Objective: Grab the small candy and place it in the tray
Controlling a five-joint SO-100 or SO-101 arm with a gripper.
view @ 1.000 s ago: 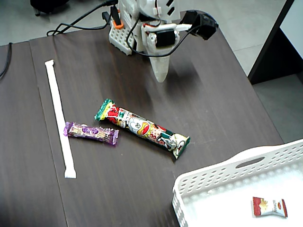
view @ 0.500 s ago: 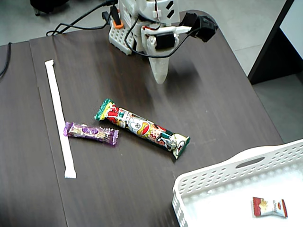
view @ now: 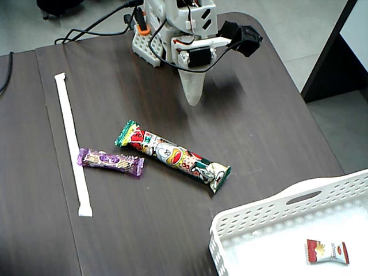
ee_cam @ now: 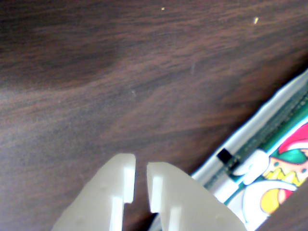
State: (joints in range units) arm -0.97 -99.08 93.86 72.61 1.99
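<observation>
Small candy (view: 327, 252) flat in tray (view: 261, 221), long axis left-right; tool (ee_cam: 140, 166) nearly closed, empty.

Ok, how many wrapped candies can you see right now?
3. The small candy lies in the tray; the purple candy bar and the long cartoon-printed stick lie on the table. None appear hidden.

Fixed view looking steeply down from above and well back over the whole dark table (view: 259, 132), wrist view pressed close behind the hand (ee_cam: 140, 166) facing the wood, both sharing the printed candy stick (view: 172, 155).
</observation>
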